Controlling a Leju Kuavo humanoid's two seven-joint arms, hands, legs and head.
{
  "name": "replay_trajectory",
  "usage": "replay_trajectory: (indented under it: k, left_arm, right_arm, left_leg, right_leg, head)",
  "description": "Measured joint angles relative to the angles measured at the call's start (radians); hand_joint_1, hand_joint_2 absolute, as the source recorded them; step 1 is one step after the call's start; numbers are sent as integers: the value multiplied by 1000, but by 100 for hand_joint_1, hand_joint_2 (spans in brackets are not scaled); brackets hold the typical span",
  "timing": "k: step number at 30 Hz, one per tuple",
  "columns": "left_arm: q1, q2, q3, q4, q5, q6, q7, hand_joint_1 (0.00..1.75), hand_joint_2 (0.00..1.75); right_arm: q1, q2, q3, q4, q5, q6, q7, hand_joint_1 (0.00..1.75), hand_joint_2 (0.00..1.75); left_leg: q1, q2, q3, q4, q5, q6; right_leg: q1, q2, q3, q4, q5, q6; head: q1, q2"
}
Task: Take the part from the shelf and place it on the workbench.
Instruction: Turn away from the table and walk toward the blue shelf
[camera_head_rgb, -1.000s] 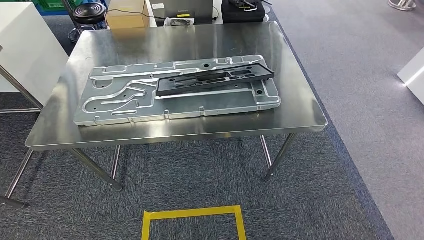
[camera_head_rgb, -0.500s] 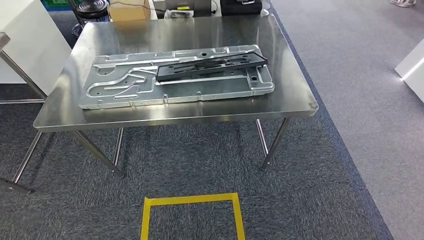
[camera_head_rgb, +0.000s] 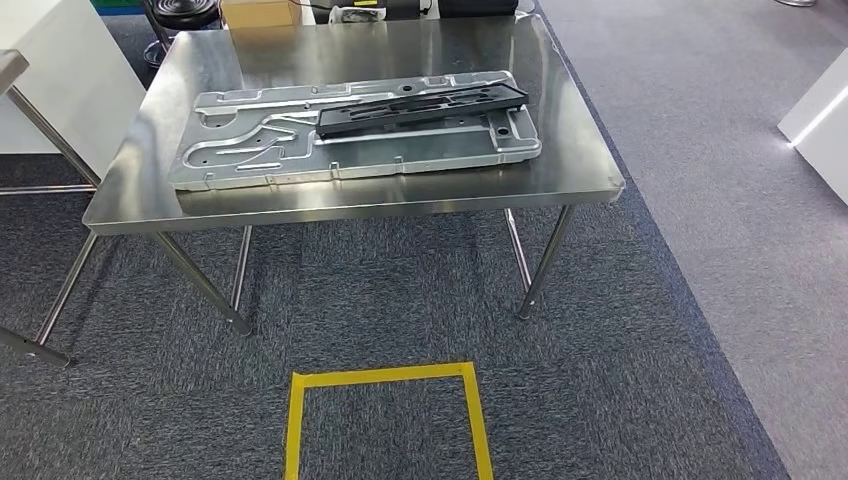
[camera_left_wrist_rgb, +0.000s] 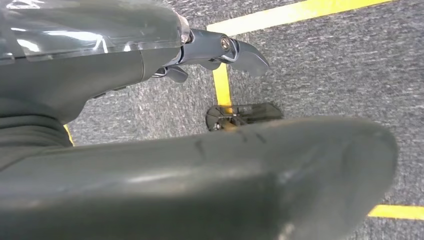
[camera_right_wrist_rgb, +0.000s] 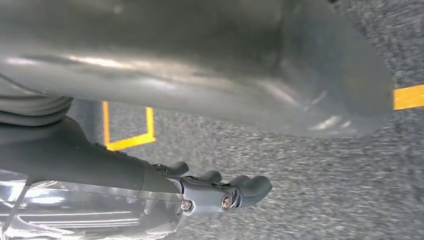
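Note:
A long black part (camera_head_rgb: 420, 104) lies across a large silver stamped plate (camera_head_rgb: 250, 150) on the steel workbench (camera_head_rgb: 380, 205), in the head view. Both arms hang low at my sides. My left hand (camera_left_wrist_rgb: 75, 75) is over grey carpet, its fingers (camera_left_wrist_rgb: 240, 52) stretched out apart from the thick thumb, with nothing in it. Likewise my right hand (camera_right_wrist_rgb: 100, 170) holds nothing, its fingers (camera_right_wrist_rgb: 240, 190) extended above the carpet.
A yellow tape square (camera_head_rgb: 385, 376) marks the carpet in front of the workbench. A white cabinet (camera_head_rgb: 50, 70) and a metal frame (camera_head_rgb: 40, 120) stand at the left. A cardboard box (camera_head_rgb: 260, 12) and a stool (camera_head_rgb: 180, 12) sit behind the table. A white unit (camera_head_rgb: 820, 110) is at the right.
The whole picture has shifted: the workbench and tape square sit higher and smaller, so the camera has moved back. The black part and plate stay put on the bench.

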Motion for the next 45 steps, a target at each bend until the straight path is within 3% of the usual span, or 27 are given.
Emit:
replay_trajectory:
  k: [2,3,5,7,8,9,10,12,14,16,18,19,22,23,25,27,29,30,32,34,37,38,39,40,41,43,45]
  left_arm:
    - [2,0,0,0,5,-3,-9,0,0]
    - [4,1,0,0,10,-5,-14,0,0]
    - [6,4,1,0,23,-14,-26,0,0]
    - [5,7,3,0,35,-26,-33,0,0]
    - [5,10,4,0,39,-30,-34,0,0]
    - [4,12,4,0,41,-32,-33,0,0]
    - [2,14,5,0,43,-32,-33,0,0]
    - [-3,19,6,0,45,-32,-34,0,0]
    - [-10,24,8,0,48,-30,-35,0,0]
    - [-14,25,9,0,51,-28,-37,0,0]
    - [-13,24,11,0,51,-26,-37,0,0]
    - [-13,24,11,0,51,-26,-36,0,0]
    - [-11,23,11,0,50,-25,-36,0,0]
    - [-10,23,11,0,49,-25,-35,0,0]
    - [-10,23,12,0,46,-25,-33,0,0]
    - [-10,23,12,0,44,-25,-31,0,0]
    - [-10,21,12,0,43,-25,-31,0,0]
    - [-10,21,12,0,42,-25,-31,0,0]
    - [-10,20,12,0,42,-26,-31,0,0]
    - [-9,20,12,0,42,-26,-30,0,0]
    - [-5,20,12,0,42,-26,-30,0,0]
    - [-5,19,12,0,42,-26,-30,0,0]
    - [-4,19,12,0,42,-26,-30,0,0]
    - [-4,19,12,0,42,-26,-30,0,0]
    - [-4,19,12,0,42,-26,-29,0,0]
    - [-6,19,12,0,42,-25,-27,0,0]
    - [-6,19,12,0,42,-21,-22,0,0]
  right_arm:
    - [0,0,0,0,7,4,-17,0,0]
    - [0,0,0,0,13,7,-26,0,0]
    - [-3,0,1,1,25,11,-46,0,0]
    - [-7,0,2,1,37,11,-59,0,0]
    - [-10,0,4,1,41,11,-62,0,0]
    - [-13,0,6,1,44,11,-64,0,0]
    - [-15,0,7,1,46,12,-66,0,0]
    - [-21,1,11,1,51,13,-67,0,0]
    - [-26,3,16,2,57,14,-71,0,0]
    - [-29,3,21,2,60,15,-74,0,0]
    - [-30,3,23,2,61,16,-76,0,0]
    - [-30,3,23,2,61,16,-76,0,0]
    - [-29,2,24,3,60,16,-77,0,0]
    - [-29,3,24,3,59,16,-77,0,0]
    - [-28,2,24,4,57,16,-76,0,0]
    - [-29,2,23,4,56,15,-76,0,0]
    - [-31,1,23,4,55,14,-76,0,0]
    - [-32,1,23,4,55,13,-76,0,0]
    - [-32,1,23,4,55,12,-76,0,0]
    - [-31,2,23,5,55,10,-76,0,0]
    - [-30,2,23,5,55,9,-76,0,0]
    - [-29,2,23,5,55,9,-76,0,0]
    - [-29,2,23,5,55,9,-76,0,0]
    - [-28,3,23,5,55,9,-76,0,0]
    - [-27,3,23,6,55,10,-76,0,0]
    - [-27,4,23,6,55,10,-76,0,0]
    - [-27,4,23,6,55,12,-77,0,0]
  left_leg:
    - [2,-1,-7,4,8,-14]
    - [4,-2,-14,15,-6,-20]
    - [8,-5,-42,89,-84,-30]
    - [11,-5,-76,217,-173,-36]
    - [12,-5,-82,268,-190,-38]
    - [13,-5,-73,288,-184,-38]
    - [13,-6,-47,272,-160,-37]
    - [12,-7,55,143,-116,-28]
    - [8,-9,148,-1,-117,-15]
    - [2,-10,168,-48,-125,-3]
    - [5,-7,153,-49,-108,12]
    - [6,-5,144,-52,-97,21]
    - [4,-2,103,-51,-64,35]
    - [3,-2,88,-49,-54,35]
    - [1,-1,56,-38,-36,32]
    - [1,-1,26,-24,-22,27]
    - [-2,-1,6,-8,-12,19]
    - [-2,-1,1,-4,-7,14]
    - [-2,-1,-5,-3,3,1]
    - [0,-4,-16,17,-19,-10]
    - [7,-7,-69,172,-143,-25]
    - [10,-7,-85,234,-172,-29]
    - [12,-7,-90,272,-180,-32]
    - [14,-7,-76,273,-168,-33]
    - [15,-6,-41,231,-144,-33]
    - [14,-7,62,79,-104,-27]
    - [10,-8,117,-16,-96,-15]
  right_leg:
    - [0,-2,-10,-5,9,-17]
    - [-1,-4,-18,-5,18,-27]
    - [-2,-9,-40,-7,39,-42]
    - [0,-10,-68,-5,60,-46]
    - [2,-10,-82,-4,70,-45]
    - [3,-10,-97,-2,81,-44]
    - [3,-10,-111,1,90,-42]
    - [3,-9,-134,8,107,-36]
    - [5,-10,-148,13,122,-26]
    - [6,-11,-153,13,137,-13]
    - [4,-9,-159,18,135,-1]
    - [3,-7,-168,38,108,3]
    - [-1,-4,-217,204,-38,11]
    - [-1,-3,-228,261,-62,13]
    - [-1,-4,-207,290,-41,14]
    - [-1,-4,-117,185,11,8]
    - [4,-4,-21,45,14,-2]
    - [7,-4,2,5,4,-7]
    - [8,-4,4,-16,1,-18]
    - [4,-7,-9,-20,16,-33]
    - [2,-9,-38,-21,42,-44]
    - [2,-9,-49,-19,50,-44]
    - [3,-9,-59,-17,56,-43]
    - [3,-9,-69,-13,61,-40]
    - [2,-9,-77,-9,65,-38]
    - [2,-9,-89,0,70,-32]
    - [4,-8,-95,6,75,-21]
  head:
    - [0,0]
    - [0,0]
    - [0,0]
    - [0,0]
    - [0,0]
    - [0,0]
    - [0,0]
    - [0,0]
    - [0,0]
    - [0,0]
    - [0,0]
    - [0,0]
    - [0,0]
    - [0,0]
    - [0,0]
    - [0,0]
    - [0,0]
    - [0,0]
    - [0,0]
    - [0,0]
    - [0,0]
    - [0,0]
    - [0,0]
    - [0,0]
    - [0,0]
    - [0,0]
    - [0,0]
